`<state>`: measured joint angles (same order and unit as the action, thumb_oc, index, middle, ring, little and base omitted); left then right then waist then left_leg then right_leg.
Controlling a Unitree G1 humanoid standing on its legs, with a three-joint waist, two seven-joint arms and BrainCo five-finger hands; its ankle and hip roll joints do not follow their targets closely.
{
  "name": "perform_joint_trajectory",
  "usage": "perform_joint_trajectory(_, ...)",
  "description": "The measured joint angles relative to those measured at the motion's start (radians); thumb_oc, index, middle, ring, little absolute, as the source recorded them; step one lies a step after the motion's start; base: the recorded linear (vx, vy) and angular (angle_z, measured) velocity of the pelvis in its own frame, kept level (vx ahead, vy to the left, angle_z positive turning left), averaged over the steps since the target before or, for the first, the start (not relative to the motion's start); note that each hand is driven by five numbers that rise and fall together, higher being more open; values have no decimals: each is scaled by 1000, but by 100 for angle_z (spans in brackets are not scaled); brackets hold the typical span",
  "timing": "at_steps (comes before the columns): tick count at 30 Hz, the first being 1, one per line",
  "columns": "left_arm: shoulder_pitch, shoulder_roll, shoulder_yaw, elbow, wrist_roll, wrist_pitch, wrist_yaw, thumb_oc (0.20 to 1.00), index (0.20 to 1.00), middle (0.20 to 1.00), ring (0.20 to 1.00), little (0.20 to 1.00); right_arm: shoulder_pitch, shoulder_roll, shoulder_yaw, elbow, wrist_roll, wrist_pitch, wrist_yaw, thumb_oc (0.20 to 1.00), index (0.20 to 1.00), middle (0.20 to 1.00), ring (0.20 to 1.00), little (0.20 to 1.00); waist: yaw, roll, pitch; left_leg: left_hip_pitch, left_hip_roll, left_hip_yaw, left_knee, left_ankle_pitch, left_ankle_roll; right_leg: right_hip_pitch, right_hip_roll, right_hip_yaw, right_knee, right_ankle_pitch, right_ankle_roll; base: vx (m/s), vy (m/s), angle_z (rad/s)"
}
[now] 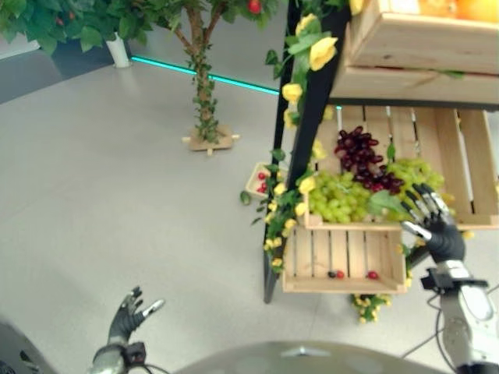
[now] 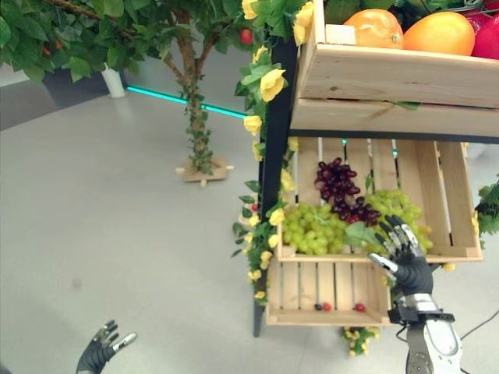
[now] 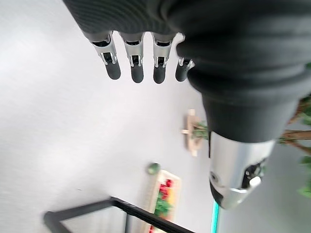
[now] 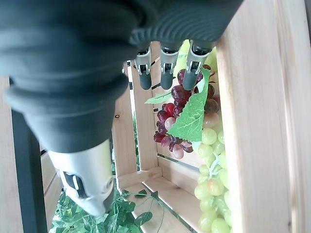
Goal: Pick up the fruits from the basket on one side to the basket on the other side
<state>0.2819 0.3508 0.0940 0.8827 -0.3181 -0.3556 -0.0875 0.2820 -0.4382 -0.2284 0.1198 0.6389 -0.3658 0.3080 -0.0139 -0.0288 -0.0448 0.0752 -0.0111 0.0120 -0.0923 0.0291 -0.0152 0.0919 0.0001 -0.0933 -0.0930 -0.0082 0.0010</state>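
Note:
A wooden crate point(image 1: 351, 226) on the middle shelf holds green grapes point(image 1: 339, 199), a dark purple bunch point(image 1: 360, 152) and a second green bunch point(image 1: 413, 173). My right hand point(image 1: 440, 230) hovers at the crate's front right corner, open, fingers pointing at the grapes and holding nothing. In the right wrist view its fingers point(image 4: 167, 73) stand straight just short of the purple grapes point(image 4: 170, 121) and a green leaf point(image 4: 192, 116). My left hand point(image 1: 125, 319) hangs open low over the floor at the lower left, its fingers point(image 3: 136, 63) straight.
A lower crate point(image 1: 343, 253) holds a few small red fruits point(image 1: 373, 274). The top crate point(image 2: 374, 78) carries oranges point(image 2: 440, 33). Black stand posts with yellow flowers point(image 1: 300, 109) edge the shelves. A small potted tree point(image 1: 204, 93) and a small fruit tray point(image 1: 259, 181) sit on the floor.

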Motion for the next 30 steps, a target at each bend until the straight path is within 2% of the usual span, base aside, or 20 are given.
perform_joint_trajectory(8, 2, -45, -2, 10, 30, -3, 13, 1000, 1000, 1000, 1000, 1000, 60, 1, -12, -195, 11, 27, 4, 1000, 1000, 1000, 1000, 1000, -3, 28, 33, -2, 0, 0, 1, 0, 0, -2, 0, 0, 1, 0, 0, 0, 0, 0)
perform_joint_trajectory(12, -9, -65, -2, 57, 31, -2, 21, 1000, 1000, 1000, 1000, 1000, 63, 0, -41, -280, 12, 32, 11, 1000, 1000, 1000, 1000, 1000, -25, 27, 39, -3, 1, -2, 4, 0, 0, -3, 2, 0, 2, 0, 0, -2, 1, 1)
perform_joint_trajectory(20, -20, -77, -3, 235, 111, -1, 33, 1000, 1000, 1000, 1000, 1000, 81, -1, -53, -319, 14, 31, 17, 1000, 1000, 1000, 1000, 1000, -29, 1, 32, -5, 4, 8, 3, -1, -2, -8, 4, 3, 3, 0, 0, -4, 0, -3)
perform_joint_trajectory(30, -23, -76, -1, 285, 152, 5, 40, 1000, 1000, 1000, 1000, 1000, 111, -9, -112, -362, 21, 36, 34, 1000, 1000, 1000, 1000, 1000, -30, -2, 31, -6, 4, 8, 4, -1, -2, -10, 4, 4, 3, 0, 0, 0, 0, 0)
